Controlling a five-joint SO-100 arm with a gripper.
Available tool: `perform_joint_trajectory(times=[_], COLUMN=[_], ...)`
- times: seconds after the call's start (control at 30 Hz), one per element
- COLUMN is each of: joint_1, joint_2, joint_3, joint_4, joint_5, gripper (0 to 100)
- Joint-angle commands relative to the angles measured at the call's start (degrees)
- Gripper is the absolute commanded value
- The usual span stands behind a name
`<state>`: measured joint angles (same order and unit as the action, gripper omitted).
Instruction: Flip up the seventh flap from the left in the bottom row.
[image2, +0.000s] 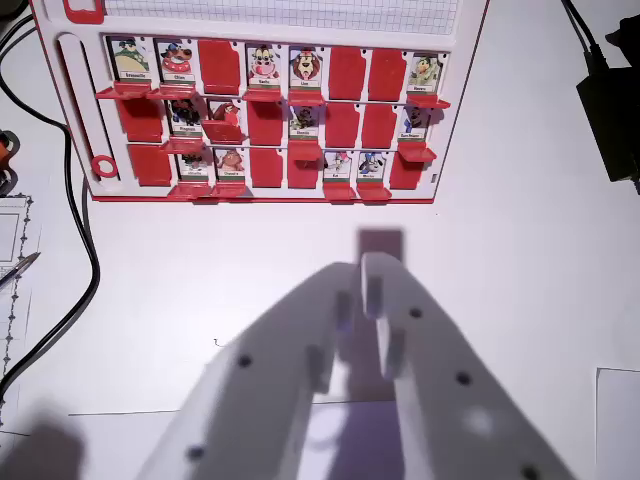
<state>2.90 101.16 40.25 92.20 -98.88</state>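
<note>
A red-framed face board (262, 195) lies at the top of the wrist view with three rows of flaps. In its bottom row some cells show cartoon portraits and others plain red. The seventh cell from the left (372, 166) shows a portrait with a red ledge under it; the eighth (408, 168) is plain red. My white gripper (362, 290) reaches up from the lower edge, blurred, over the white table (500, 260) and well short of the board. Its jaws stand close together with nothing between them. Its shadow (381, 241) falls just ahead.
Black cables (88, 250) run down the wrist view's left beside printed paper (12, 240). A black box (612, 115) with leads sits at the upper right. A white sheet (620, 420) lies at the lower right.
</note>
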Motion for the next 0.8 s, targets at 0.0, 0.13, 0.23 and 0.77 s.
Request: perform_joint_trajectory(times=[0.0, 0.13, 0.23, 0.77], joint_1=[-0.8, -0.8, -0.8, 2.5], joint_2=[0.9, 1.0, 1.1, 5.8], joint_3=[-1.7, -1.3, -1.2, 9.8], joint_4=[-1.8, -1.8, -1.8, -6.1], joint_5=[0.0, -0.1, 0.0, -2.0], gripper=[0, 0, 0, 0])
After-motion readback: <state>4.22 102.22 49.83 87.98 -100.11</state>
